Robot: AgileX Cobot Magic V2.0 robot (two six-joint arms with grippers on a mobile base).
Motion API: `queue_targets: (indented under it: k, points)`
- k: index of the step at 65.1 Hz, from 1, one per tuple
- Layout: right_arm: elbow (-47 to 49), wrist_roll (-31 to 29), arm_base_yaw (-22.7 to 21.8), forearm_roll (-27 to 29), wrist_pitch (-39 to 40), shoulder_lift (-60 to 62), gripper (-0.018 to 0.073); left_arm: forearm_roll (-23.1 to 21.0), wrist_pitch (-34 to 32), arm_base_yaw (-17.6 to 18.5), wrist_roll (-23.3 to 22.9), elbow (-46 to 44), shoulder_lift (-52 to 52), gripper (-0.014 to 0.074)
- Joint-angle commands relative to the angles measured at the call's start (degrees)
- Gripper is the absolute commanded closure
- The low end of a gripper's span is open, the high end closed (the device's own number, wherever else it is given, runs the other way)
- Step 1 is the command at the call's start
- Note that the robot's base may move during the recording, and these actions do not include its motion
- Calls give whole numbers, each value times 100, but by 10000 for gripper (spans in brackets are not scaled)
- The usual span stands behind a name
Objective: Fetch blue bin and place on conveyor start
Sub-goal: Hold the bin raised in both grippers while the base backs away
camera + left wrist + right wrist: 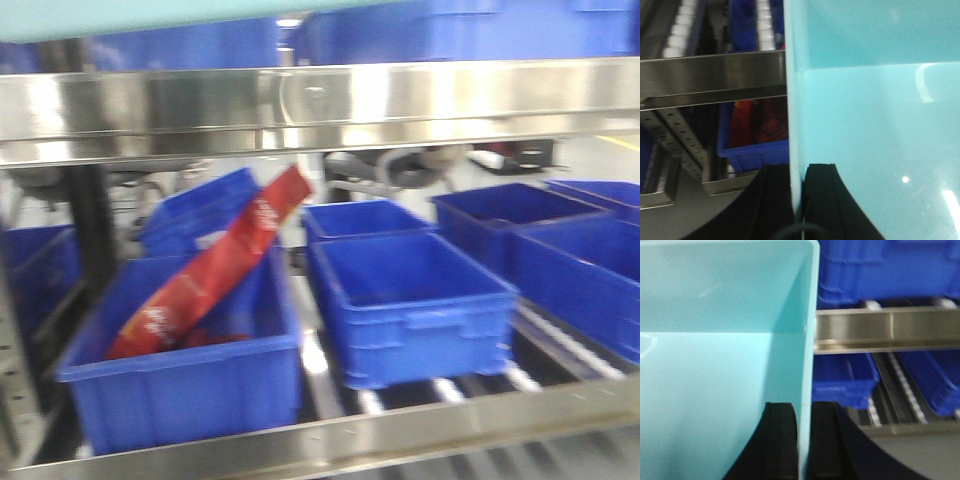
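The bin [875, 140] is held before the steel rack [300, 100], above the level of the dark blue crates [410, 300]. One side wall is pinched between the left fingers [772, 200], the opposite wall between the right fingers [780, 440]. A red packet [215, 265] is leaned in one crate.
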State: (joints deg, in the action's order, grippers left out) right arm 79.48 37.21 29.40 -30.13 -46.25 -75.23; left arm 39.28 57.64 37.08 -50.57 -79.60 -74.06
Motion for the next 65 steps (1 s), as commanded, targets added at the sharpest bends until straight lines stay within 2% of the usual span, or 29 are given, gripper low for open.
queue_targets:
  k: [1,26,65]
  points:
    - [43,-22,37,-20,-30,41,724,98,-310,61,66,-5,0,708]
    - [43,-22,37,137,-723,41,724,98,-310,61,66,-5,0,708]
    - [43,-22,37,184,-741,41,724,98,-310,61,66,-5,0,708]
